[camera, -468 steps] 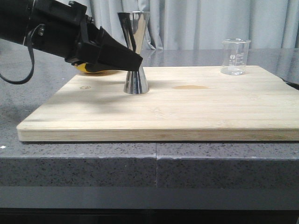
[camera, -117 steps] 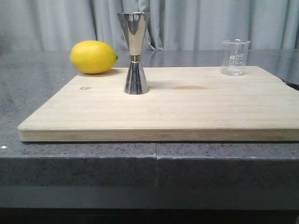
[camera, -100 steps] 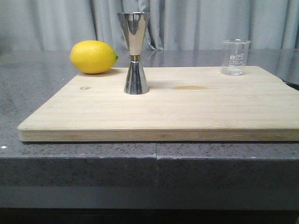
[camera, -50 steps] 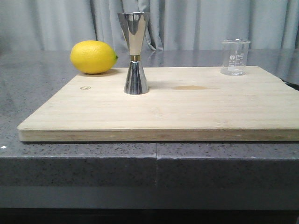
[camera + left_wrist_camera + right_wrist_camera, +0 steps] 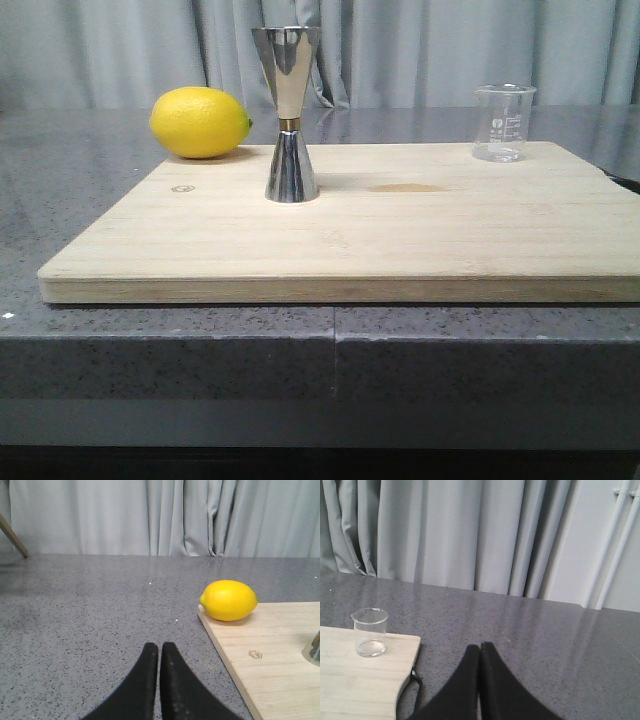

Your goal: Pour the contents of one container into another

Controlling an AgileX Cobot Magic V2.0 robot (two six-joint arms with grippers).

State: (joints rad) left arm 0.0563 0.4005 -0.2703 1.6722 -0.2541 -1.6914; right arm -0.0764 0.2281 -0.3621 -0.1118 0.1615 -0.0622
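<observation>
I see the glass beaker (image 5: 503,122) standing at the far right corner of the wooden board (image 5: 400,235), well apart from the steel jigger (image 5: 289,113) near the lemon (image 5: 200,122). Nothing is picked up now. My left gripper (image 5: 159,650) and right gripper (image 5: 480,651) are both closed and empty. I have nothing more to reach for. Earlier, the left arm hid the lemon; now it is back.

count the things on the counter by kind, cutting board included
lemon: 1
steel jigger: 1
glass beaker: 1
wooden cutting board: 1
total: 4
</observation>
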